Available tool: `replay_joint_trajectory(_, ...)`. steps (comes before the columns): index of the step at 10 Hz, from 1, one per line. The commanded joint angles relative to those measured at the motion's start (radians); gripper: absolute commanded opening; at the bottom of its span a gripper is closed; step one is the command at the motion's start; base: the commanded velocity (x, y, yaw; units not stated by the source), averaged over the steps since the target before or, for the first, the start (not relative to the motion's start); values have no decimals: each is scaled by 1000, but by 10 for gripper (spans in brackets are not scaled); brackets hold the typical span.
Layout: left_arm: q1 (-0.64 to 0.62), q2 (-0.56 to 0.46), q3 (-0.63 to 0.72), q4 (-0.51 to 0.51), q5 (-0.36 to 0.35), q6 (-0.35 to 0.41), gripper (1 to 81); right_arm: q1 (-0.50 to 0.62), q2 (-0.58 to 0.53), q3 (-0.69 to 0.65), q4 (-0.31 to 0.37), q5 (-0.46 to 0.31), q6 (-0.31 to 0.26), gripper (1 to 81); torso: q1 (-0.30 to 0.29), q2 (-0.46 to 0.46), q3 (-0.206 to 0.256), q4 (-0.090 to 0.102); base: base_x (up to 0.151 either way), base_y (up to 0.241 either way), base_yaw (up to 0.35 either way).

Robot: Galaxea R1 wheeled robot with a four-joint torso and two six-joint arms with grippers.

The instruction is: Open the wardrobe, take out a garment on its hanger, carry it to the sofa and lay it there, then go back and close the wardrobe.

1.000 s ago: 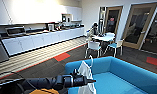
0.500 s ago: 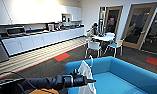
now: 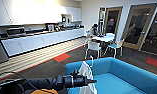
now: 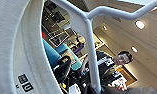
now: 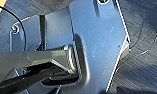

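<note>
My left gripper (image 3: 92, 81) reaches in from the left and is shut on the thin white hanger (image 3: 91, 60). The white garment (image 3: 86, 73) hangs from that hanger over the front left part of the bright blue sofa (image 3: 129, 75). The left wrist view shows the hanger (image 4: 91, 52) close up, its stem running down into the gripper, with the garment (image 4: 17, 47) and its collar label beside it. My base's blue-grey plate (image 5: 94, 45) stands on dark carpet, below my right gripper.
A white kitchen counter (image 3: 39, 41) runs along the left wall. A round white table (image 3: 104, 38) with white chairs (image 3: 93, 47) stands behind the sofa, and wooden glass doors (image 3: 137, 25) are at the right. A person (image 4: 111, 67) stands behind me.
</note>
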Motion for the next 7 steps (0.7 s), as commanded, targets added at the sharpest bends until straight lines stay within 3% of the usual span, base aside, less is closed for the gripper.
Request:
replay_joint_trajectory(1, -152, 8, 39, 34, -46, 18, 10, 37, 6, 1, 4, -54, -3, 811, 1, 0, 0, 0, 100, 0, 0)
replay_joint_trajectory(3, -146, 11, 39, 35, -45, 18, 10, 34, 6, 1, 6, -54, -3, 811, 1, 0, 0, 0, 100, 0, 0)
replay_joint_trajectory(5, -144, 12, 38, 35, -46, 18, 10, 34, 8, 3, 3, -54, -3, 811, 1, 0, -76, 0, 93, 0, 0)
replay_joint_trajectory(6, -144, 12, 38, 35, -46, 20, 10, 34, 8, 3, 3, -54, -3, 811, 1, 0, -117, 0, 93, 0, 0)
replay_joint_trajectory(7, -144, 12, 38, 35, -46, 18, 10, 34, 8, 3, 3, -52, -3, 811, 1, 0, -234, 0, 92, 0, 0)
